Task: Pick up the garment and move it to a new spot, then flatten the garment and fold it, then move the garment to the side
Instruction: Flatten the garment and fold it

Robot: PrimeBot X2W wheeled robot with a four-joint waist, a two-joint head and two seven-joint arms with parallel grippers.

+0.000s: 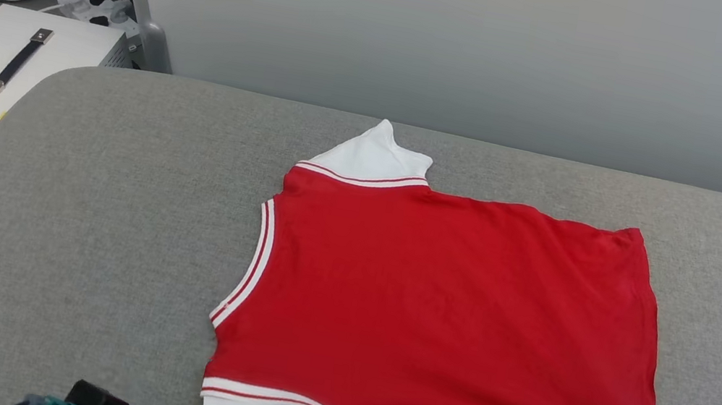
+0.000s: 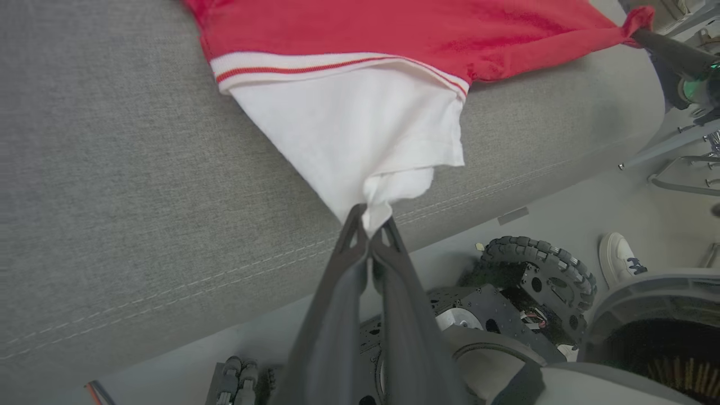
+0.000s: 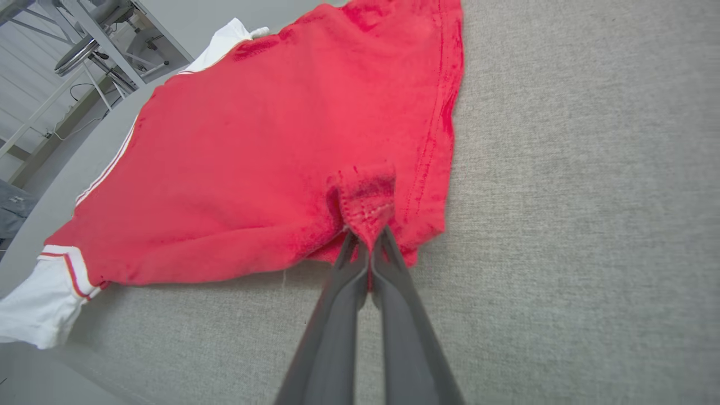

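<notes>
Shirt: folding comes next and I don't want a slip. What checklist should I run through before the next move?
1. Left hand shut on the near sleeve: ok.
2. Right hand shut on the hem corner: ok.
3. Shirt flat on the table, few wrinkles: ok.
4. Far sleeve spread flat: cannot tell.
5. Free table left of the shirt: ok.
6. Floor by the base: not ok, a shoe stands near the wheel.
</notes>
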